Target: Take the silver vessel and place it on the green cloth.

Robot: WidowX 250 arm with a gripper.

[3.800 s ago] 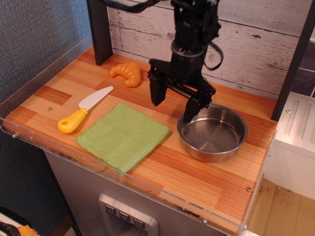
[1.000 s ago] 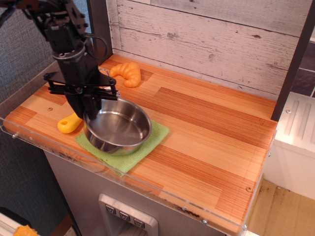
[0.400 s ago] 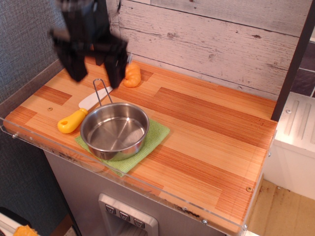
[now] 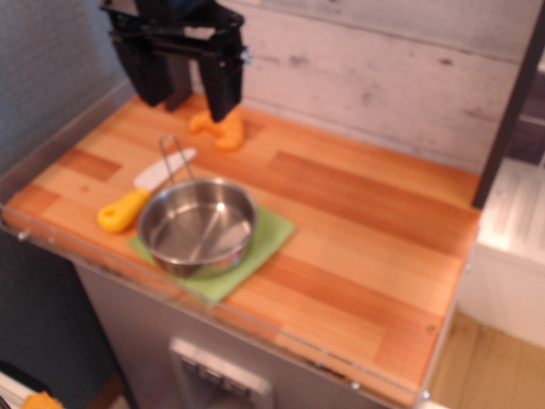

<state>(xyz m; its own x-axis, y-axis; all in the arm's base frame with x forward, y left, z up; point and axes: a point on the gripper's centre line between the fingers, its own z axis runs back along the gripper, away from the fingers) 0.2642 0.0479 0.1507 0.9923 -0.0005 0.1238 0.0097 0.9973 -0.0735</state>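
Note:
The silver vessel point(image 4: 197, 227), a round shiny steel pan, sits upright on the green cloth point(image 4: 266, 240) near the counter's front left. Its thin wire loop handle point(image 4: 173, 158) points up and back. Only the right and front parts of the cloth show past the pan. My gripper point(image 4: 189, 92) is open and empty, raised well above the counter, behind the pan and clear of it. Its two black fingers point(image 4: 223, 81) hang downward, apart. The frame is somewhat blurred.
A yellow-handled toy knife point(image 4: 128, 204) lies just left of the pan. An orange toy croissant point(image 4: 218, 130) lies at the back, partly behind my gripper. A clear plastic rim point(image 4: 213, 311) edges the counter's front and left. A white plank wall point(image 4: 383, 77) stands behind.
The pan was carried from the right side to the cloth and let go. Since the last earlier frame my gripper has moved slightly right and stays raised; the pan has not moved.

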